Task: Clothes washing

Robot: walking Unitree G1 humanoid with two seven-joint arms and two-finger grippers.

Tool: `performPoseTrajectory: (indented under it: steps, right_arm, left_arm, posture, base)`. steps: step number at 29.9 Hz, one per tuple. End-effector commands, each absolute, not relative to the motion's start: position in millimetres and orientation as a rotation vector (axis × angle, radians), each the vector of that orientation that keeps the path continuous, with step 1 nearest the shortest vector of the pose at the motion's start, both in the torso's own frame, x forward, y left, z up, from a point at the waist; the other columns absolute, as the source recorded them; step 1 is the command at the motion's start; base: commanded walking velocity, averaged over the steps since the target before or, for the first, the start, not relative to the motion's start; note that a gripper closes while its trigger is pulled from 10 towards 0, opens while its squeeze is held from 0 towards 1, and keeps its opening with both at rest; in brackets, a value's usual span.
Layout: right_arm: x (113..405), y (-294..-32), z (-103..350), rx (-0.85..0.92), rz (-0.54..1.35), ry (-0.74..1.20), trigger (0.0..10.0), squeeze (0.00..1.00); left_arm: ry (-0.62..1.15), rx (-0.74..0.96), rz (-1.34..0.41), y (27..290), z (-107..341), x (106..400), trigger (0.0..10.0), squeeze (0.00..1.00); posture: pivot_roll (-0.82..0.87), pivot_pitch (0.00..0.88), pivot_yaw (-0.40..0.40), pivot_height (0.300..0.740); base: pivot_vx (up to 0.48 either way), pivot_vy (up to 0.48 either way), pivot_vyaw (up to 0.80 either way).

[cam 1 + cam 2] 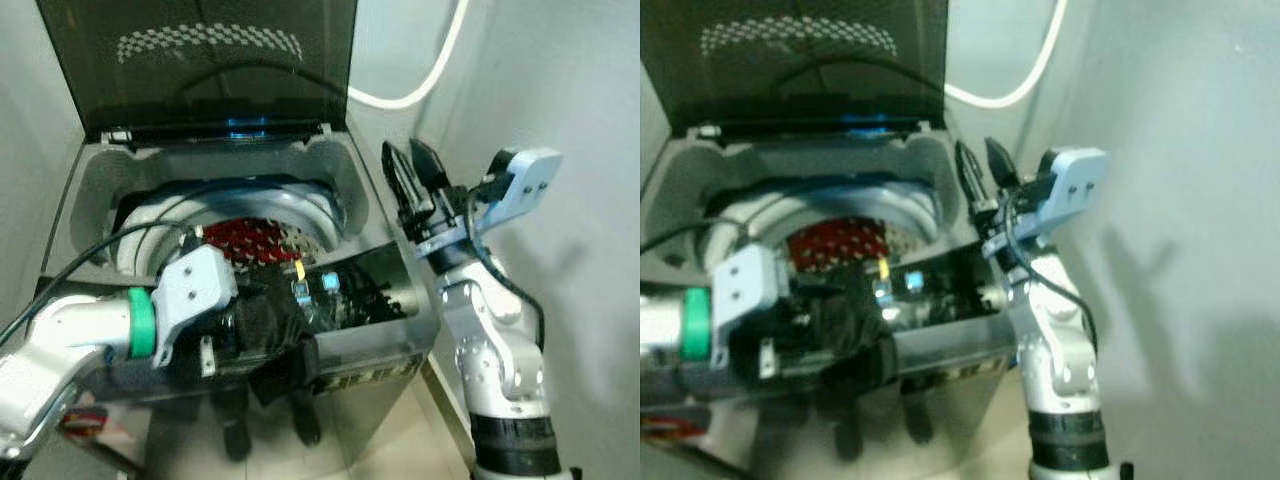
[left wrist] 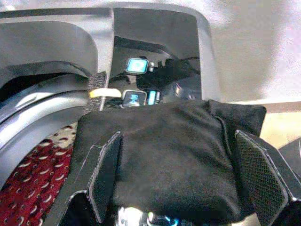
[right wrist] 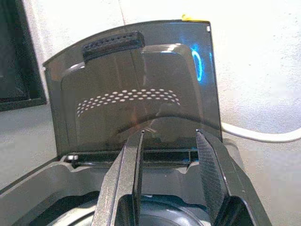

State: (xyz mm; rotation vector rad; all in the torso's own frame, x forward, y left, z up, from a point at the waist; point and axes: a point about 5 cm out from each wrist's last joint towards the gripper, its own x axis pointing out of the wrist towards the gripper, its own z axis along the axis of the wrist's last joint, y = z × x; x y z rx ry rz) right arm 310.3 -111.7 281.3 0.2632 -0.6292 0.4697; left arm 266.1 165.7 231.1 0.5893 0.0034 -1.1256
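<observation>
- Presently, a top-loading washing machine [image 1: 390, 345] is seen from above, filling the centre of the head views; its dark lid [image 1: 200, 60] is raised at the upper left of the frame.
- A red patterned garment [image 1: 250, 240] is already seen lying in the drum [image 1: 160, 215], mid-frame.
- A black cloth [image 2: 164, 155] is gripped by the left claw [image 2: 188, 181], one finger pressed against each side of the bundle; it is held at the machine's front edge, lower centre of the head views, part of it hanging over the front panel.
- The lit control panel [image 2: 136, 96] is made out just beyond the cloth in the left wrist view.
- The right claw [image 1: 415, 172] is held raised at the machine's right rear corner, right of centre; its fingers are parted and nothing is held between them.
- A white hose [image 1: 420, 80] is noted along the wall, upper right.
- Progress is judged partial: lid open, one garment loaded, black cloth not yet dropped in. Lid closing and starting the wash appear left to do.
</observation>
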Motion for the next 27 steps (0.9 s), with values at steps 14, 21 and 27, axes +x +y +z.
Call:
performPoseTrajectory:
  steps: [14, 21, 27]
  right_arm:
    - [309.7, -114.0, 280.9, 0.254, 0.460, -0.635, 10.0, 0.00]
    - [310.1, -113.9, 281.2, 0.253, 0.464, -0.637, 10.0, 0.00]
    - [310.6, -113.5, 281.6, 0.253, 0.468, -0.638, 10.0, 0.00]
  left_arm:
    - [0.080, 0.621, -1.153, 163.1, 202.7, 289.7, 0.0, 0.00]
    - [0.073, 0.620, -1.154, 166.9, 199.0, 288.5, 0.0, 0.00]
    - [0.048, 0.621, -1.116, 168.7, 199.4, 292.4, 0.0, 0.00]
  posture:
    - [0.00, 0.091, 0.012, 0.740]
    - [0.00, 0.087, 0.008, 0.740]
    - [0.00, 0.083, 0.005, 0.740]
  base:
    - [0.000, 0.000, 0.00]
    - [0.000, 0.000, 0.00]
    - [0.000, 0.000, 0.00]
